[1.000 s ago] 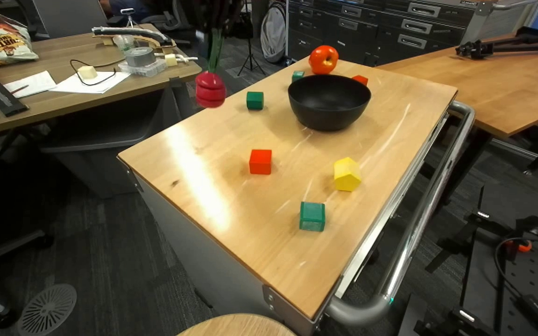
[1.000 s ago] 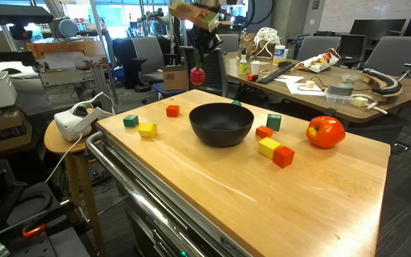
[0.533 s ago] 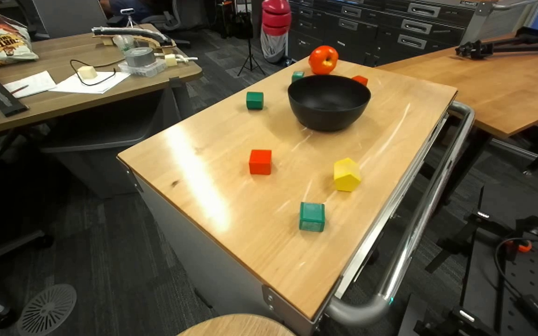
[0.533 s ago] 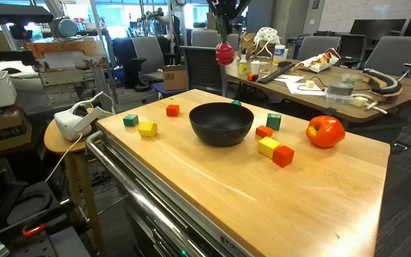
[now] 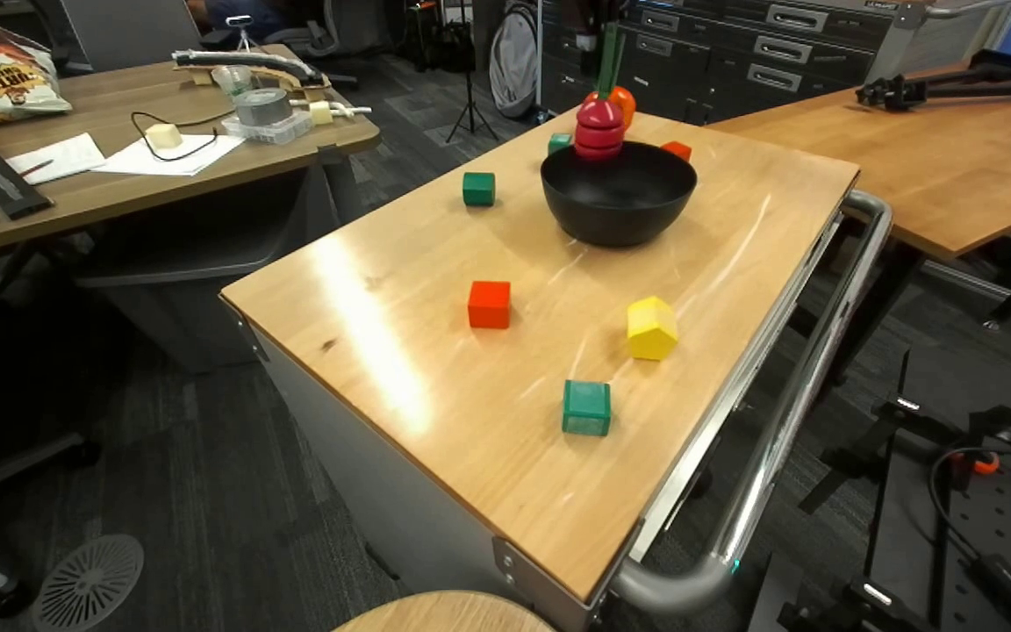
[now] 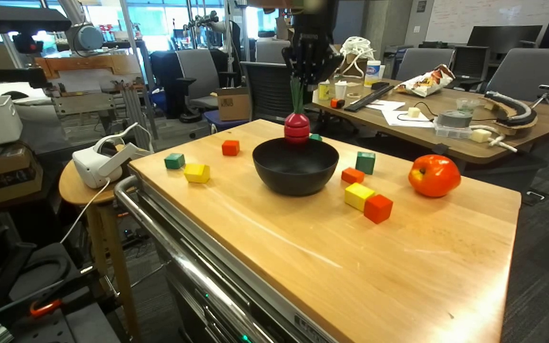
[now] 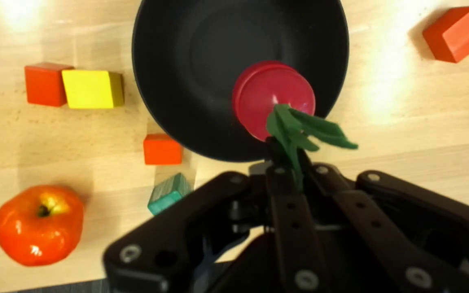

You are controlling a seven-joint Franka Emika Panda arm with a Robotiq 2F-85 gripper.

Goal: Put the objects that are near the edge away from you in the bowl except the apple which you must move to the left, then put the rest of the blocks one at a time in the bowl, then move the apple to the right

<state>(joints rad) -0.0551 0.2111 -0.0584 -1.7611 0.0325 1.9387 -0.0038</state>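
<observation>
In an exterior view, a snack bag (image 5: pixel 14 81) on a side table (image 5: pixel 132 101) carries tilted lettering that reads roughly "TURTLE CHIPS"; the label on the drawer cabinet (image 5: pixel 729 53) is too small to read. The dark red toy fruit (image 5: pixel 599 136) hangs upright, its lower end over the bowl (image 5: pixel 620 211), its green stalk (image 5: pixel 610 61) covering part of the apple (image 5: pixel 627 105). A red-orange cube (image 5: pixel 490 305), a yellow block (image 5: pixel 651 329) and a green cube (image 5: pixel 587 408) lie apart on the worktop (image 5: pixel 409 290).

In an exterior view, a cardboard box (image 6: pixel 233 105) shows "KIND" — writing on the whiteboard (image 6: pixel 503 14) is illegible. A white headset (image 6: pixel 93 166) rests on a stool (image 6: pixel 74 190), and a steel handle (image 6: pixel 193 262) runs along the worktop's edge. The bowl partly hides a green block (image 6: pixel 316 137).

In the wrist view, the tool (image 7: pixel 289 152) is pressed together on the stalk, the toy fruit over the bowl's inside — whether they touch cannot be told. The apple sits well apart from the bowl. The tool's own body blocks much of the lower part.
</observation>
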